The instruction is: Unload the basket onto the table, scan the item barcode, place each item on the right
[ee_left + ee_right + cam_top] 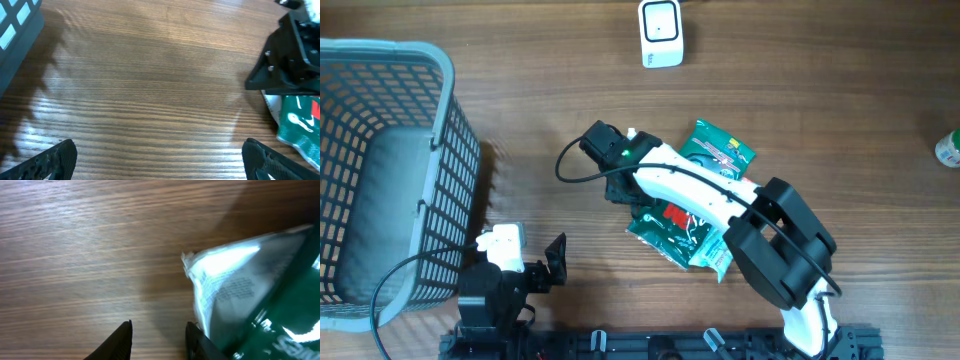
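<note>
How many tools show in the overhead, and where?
2. The left tool sits low, beside the basket, open over bare table. The right tool is mid-table, at the left edge of the green pack. None hidden.

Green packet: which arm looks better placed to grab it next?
Probably the right. The right gripper sits at a corner of the green packet, fingers apart. The left gripper hangs wide open over bare table near the basket.
</note>
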Motion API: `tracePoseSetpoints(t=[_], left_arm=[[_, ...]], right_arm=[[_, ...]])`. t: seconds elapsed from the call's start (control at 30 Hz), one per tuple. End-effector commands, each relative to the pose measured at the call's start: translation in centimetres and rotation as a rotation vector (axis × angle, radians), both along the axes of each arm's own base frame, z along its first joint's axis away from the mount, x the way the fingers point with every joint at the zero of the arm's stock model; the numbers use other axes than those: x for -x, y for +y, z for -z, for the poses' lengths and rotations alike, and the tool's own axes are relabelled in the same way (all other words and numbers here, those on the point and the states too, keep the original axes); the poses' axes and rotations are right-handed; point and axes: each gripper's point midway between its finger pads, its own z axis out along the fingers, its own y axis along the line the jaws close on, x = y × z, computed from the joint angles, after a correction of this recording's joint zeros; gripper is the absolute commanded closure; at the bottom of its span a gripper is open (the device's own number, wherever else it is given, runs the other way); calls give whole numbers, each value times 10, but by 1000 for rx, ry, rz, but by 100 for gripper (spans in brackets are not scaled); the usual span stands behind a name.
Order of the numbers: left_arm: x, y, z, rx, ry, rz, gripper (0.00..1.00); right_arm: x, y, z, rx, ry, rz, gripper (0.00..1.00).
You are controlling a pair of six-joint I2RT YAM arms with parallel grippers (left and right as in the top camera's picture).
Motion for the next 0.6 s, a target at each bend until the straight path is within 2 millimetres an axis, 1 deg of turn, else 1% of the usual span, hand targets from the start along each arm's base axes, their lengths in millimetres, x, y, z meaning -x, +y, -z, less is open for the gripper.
tracePoseSetpoints(t=[0.0,0.03,0.07,0.1,0.13,0.17,0.23,0.27,0.33,0.4,0.43,0.5,0.57], left_arm=[[0,0,0,6,-3,-4,0],[0,0,0,6,-3,-4,0],[0,0,0,6,-3,-4,0],[0,0,0,6,-3,-4,0],[0,0,0,6,-3,-4,0],[0,0,0,6,-3,-4,0],[0,0,0,6,-3,-4,0],[0,0,0,6,-3,-4,0],[0,0,0,6,-3,-4,0],[0,0,0,6,-3,-4,0],[0,0,0,6,-3,-4,0],[0,0,0,6,-3,-4,0],[0,0,0,6,-3,-4,0]], right_arm=[[-7,-11,-25,21,-51,42,64],[-4,-11,-30,13,-46,37,61],[-3,-9,-37,-5,-47,23,50],[-3,-6,-46,-30,-50,18,36],[-3,-2,-66,-71,-64,25,30],[-3,-3,-81,-90,-67,70,28],[-2,-9,-103,-104,-48,186,29],[-6,-12,-117,-110,-45,226,29],[-18,-22,-136,-115,-57,262,28],[-25,-39,-135,-84,-34,304,26],[-29,-53,-129,-52,-9,337,25],[-38,-77,-109,11,43,394,24],[-45,-94,-88,61,93,445,26]])
